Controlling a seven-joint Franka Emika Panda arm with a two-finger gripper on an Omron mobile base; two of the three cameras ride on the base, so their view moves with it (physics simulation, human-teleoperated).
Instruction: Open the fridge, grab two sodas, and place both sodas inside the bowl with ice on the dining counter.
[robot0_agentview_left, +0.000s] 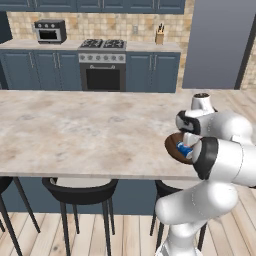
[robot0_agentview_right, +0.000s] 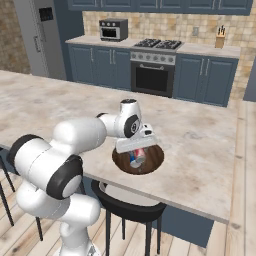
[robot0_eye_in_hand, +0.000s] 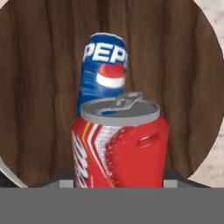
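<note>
Red soda (robot0_eye_in_hand: 120, 144) sits right at the tool (robot0_eye_in_hand: 119, 186) in the hand view, top rim and pull tab facing the camera, dark finger tips barely showing either side of its base. Tool looks closed on the red can, jaws at can width; contact itself is cropped by the frame bottom, so the grip is a judgement. Long axis of the can runs across the tool's own axis, the can on its side over the bowl (robot0_eye_in_hand: 39, 87).

Just beyond, the blue soda (robot0_eye_in_hand: 103, 72) lies on the bowl floor, already delivered, near or touching the red one; cannot tell which.

From the right base view the tool (robot0_agentview_right: 136, 150) hangs directly over the bowl (robot0_agentview_right: 152, 161), can (robot0_agentview_right: 136, 158) low inside it. Bowl rests on the table (robot0_agentview_right: 200, 145) near its front edge.

Coming move likely just a release straight down; risk is the red can tipping onto the blue one.
</note>
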